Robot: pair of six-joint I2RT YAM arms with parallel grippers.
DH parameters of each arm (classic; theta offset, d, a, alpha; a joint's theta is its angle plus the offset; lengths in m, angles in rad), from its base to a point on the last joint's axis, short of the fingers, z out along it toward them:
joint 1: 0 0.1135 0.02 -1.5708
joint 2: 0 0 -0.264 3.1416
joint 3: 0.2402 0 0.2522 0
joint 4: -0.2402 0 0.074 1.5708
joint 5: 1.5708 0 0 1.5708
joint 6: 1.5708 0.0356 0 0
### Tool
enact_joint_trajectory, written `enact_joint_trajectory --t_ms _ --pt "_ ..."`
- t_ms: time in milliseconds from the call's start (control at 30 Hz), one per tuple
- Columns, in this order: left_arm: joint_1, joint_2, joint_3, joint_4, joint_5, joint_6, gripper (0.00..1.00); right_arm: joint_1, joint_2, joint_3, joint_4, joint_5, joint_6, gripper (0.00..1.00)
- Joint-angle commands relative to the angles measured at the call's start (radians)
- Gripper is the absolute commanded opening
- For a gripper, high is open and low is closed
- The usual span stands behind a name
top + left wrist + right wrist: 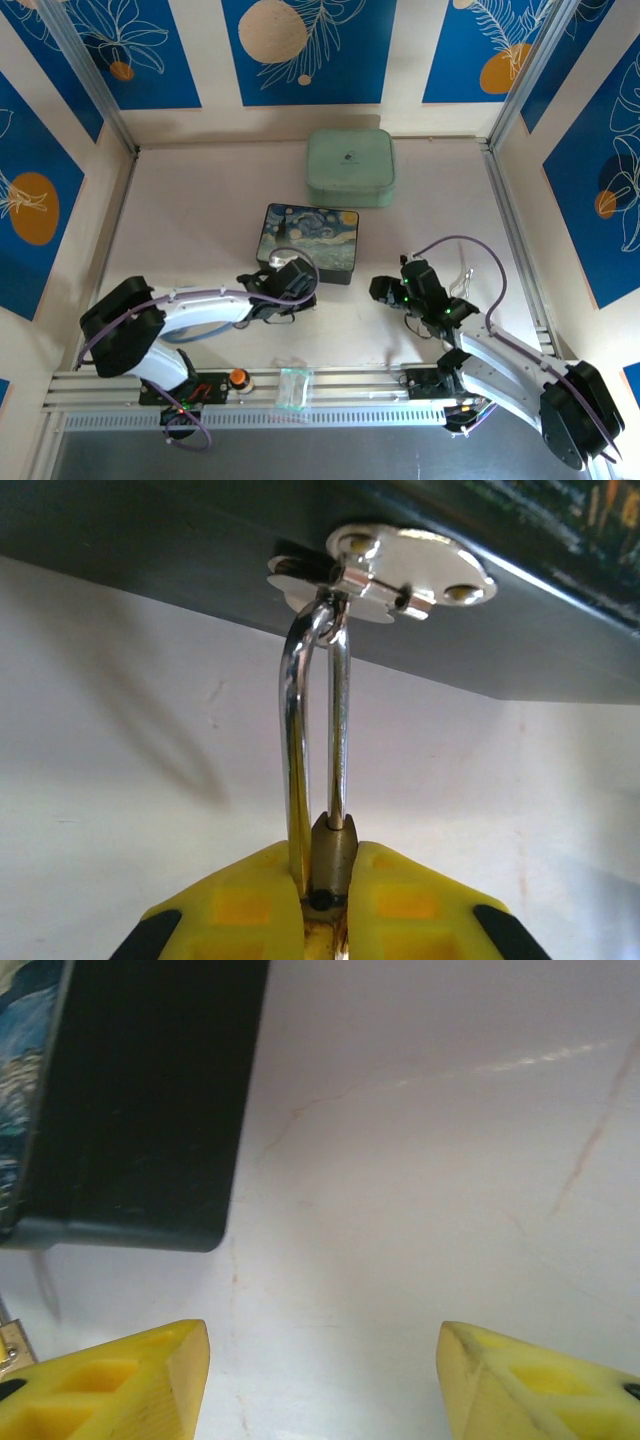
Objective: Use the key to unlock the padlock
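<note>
- The left fingers (250, 905) are clenched on the padlock (333, 858), with one yellow finger on each side of it.
- The padlock is right at the front side of the box (312, 235), near the middle of that side.
- Only the top of the padlock pokes out between the fingers; the rest is hidden.
- Its shackle (297, 730) goes up from the padlock and through a small ring on a shiny metal plate (420, 565).
- That plate is fixed to the dark side of the box.
- Only one leg of the shackle runs into the padlock; the other hangs free beside it. It is unlocked.
- The right fingers (140, 1375) are spread wide apart and hold nothing.
- They are near the box's right front corner, over the bare worktop (430, 1160), and do not touch the box.
- A green case (350, 167) lies behind the box, close to it but apart.
- An orange button (238, 377) and a small clear bag (293, 387) sit on the rail in front of the box, well apart from it.
</note>
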Motion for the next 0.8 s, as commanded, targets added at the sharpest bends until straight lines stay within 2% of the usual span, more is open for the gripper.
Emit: enact_joint_trajectory --t_ms 0,300,633,767 --pt "0.010 0.064 0.051 -0.229 -0.078 0.101 0.12 -0.040 -0.029 -0.024 -0.001 -0.027 0.036 0.61" --pt "0.007 0.118 0.083 -0.274 -0.143 0.128 0.15 -0.069 -0.115 -0.062 0.003 -0.048 0.041 0.61" --pt "-0.030 0.195 0.155 -0.374 -0.228 0.121 0.16 -0.071 -0.107 -0.065 0.018 -0.078 0.030 0.61" --pt "-0.042 0.227 0.188 -0.438 -0.268 0.119 0.20 -0.071 -0.100 -0.063 0.020 -0.080 0.029 0.61"
